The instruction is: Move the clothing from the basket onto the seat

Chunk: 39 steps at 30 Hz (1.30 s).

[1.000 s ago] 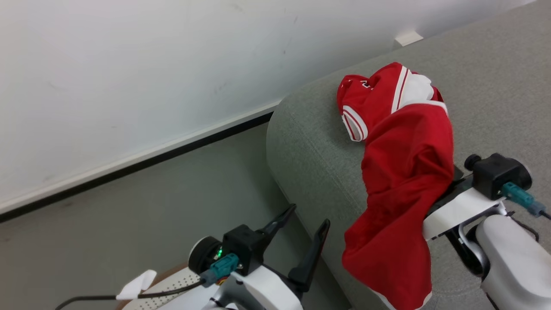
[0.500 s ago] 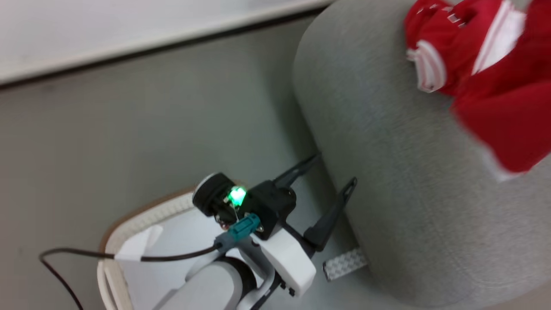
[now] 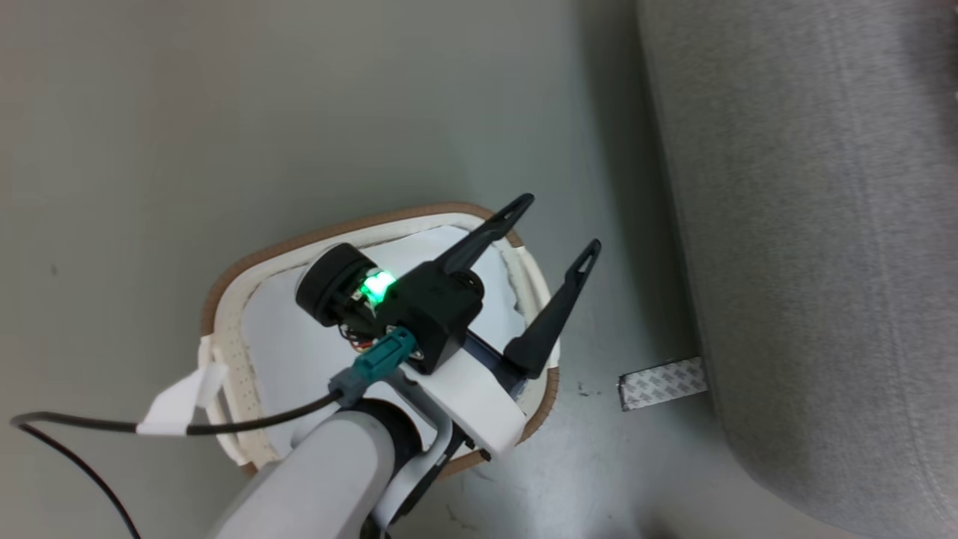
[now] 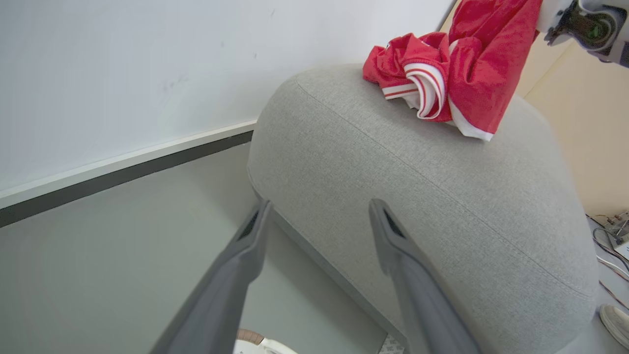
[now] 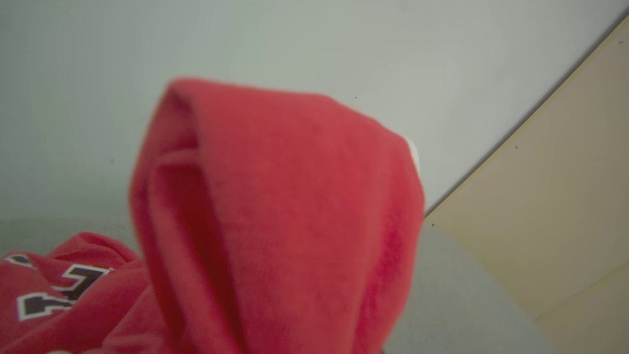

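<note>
Both claws check in from us: our left gripper hangs wide open above the basket rim, pale cloth lying inside. Our right gripper is clamped on the clothing, one end lifted, the rest bunched on top of the seat, near the wall.

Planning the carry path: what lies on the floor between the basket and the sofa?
In the head view, bare floor separates basket and sofa, except a patterned strip at the sofa's foot.
</note>
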Available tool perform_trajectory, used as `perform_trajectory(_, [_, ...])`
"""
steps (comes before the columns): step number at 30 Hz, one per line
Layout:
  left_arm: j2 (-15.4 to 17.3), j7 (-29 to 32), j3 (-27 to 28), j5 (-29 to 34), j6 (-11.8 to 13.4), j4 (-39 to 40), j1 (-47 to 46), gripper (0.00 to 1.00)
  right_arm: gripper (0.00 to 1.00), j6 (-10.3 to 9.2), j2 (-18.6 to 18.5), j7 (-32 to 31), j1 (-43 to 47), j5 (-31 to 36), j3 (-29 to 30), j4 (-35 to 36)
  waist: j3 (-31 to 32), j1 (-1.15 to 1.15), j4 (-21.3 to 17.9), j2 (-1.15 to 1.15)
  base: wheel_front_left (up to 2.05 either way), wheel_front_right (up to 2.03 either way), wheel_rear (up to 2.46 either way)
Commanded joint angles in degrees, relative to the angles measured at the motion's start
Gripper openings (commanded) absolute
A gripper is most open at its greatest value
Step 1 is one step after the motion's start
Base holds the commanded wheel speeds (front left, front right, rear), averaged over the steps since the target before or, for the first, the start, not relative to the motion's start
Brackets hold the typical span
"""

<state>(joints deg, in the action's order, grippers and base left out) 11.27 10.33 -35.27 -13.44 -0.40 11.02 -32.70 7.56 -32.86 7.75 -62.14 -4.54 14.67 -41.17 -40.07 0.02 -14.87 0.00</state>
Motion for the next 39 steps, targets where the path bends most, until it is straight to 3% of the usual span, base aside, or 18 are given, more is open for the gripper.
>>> perform_trajectory(1, [0.26,-0.75,0.54,0.04,0.35,-0.28,0.03,1.0,0.0,-0.15,1.45,0.53,0.97,2.38,1.62,-3.52,-1.46,-0.02,1.81,0.0,0.0,0.0,0.0])
perform_trajectory(3, [0.35,-1.44,0.75,-0.42,0.66,-0.68,0.77,1.0,0.0,-0.15,3.29,1.27,2.02,4.62,3.55,-7.52,-1.06,-0.02,2.25,0.0,0.0,0.0,0.0])
perform_trajectory(4, [0.47,-1.68,0.84,-0.64,0.73,-0.85,1.09,1.0,0.09,-0.15,4.16,1.74,2.46,5.22,4.33,-9.15,-0.73,-0.02,2.39,0.0,0.0,0.0,0.0])
perform_trajectory(6, [0.88,-2.03,1.01,-0.7,0.89,-1.16,1.52,1.0,0.84,-0.15,5.49,2.64,3.07,6.71,5.34,-11.98,-0.25,-0.02,2.46,0.0,0.0,0.0,0.0])
perform_trajectory(7, [1.14,-2.09,1.23,-0.77,1.0,-1.29,1.77,1.0,1.0,-0.15,6.22,3.15,3.29,7.2,5.69,-12.98,-0.01,-0.02,2.38,0.0,0.0,0.0,0.0])
perform_trajectory(12, [2.28,-2.41,2.5,-1.46,1.88,-1.55,2.96,1.0,1.0,-0.14,9.38,5.65,5.07,8.73,5.91,-15.39,2.19,-0.02,1.09,0.0,0.0,0.0,0.0])
perform_trajectory(20, [2.5,-4.47,4.1,-3.51,3.36,-3.03,6.04,1.0,1.0,-0.15,12.92,7.29,12.76,9.69,3.65,-11.32,9.82,-0.02,-0.95,0.0,0.0,0.0,0.0])
perform_trajectory(29, [2.74,-10.2,7.47,-6.2,6.57,-6.99,13.18,1.0,1.0,-0.15,16.72,7.3,27.09,6.57,-0.91,2.87,20.69,-0.02,-0.18,0.0,0.0,0.0,0.0])
perform_trajectory(39, [2.4,-20.7,12.33,-8.85,10.32,-15.98,22.09,1.0,1.0,-0.14,21.68,7.31,43.44,2.12,-7.06,16.98,32.36,-0.02,4.55,0.0,0.0,0.0,0.0])
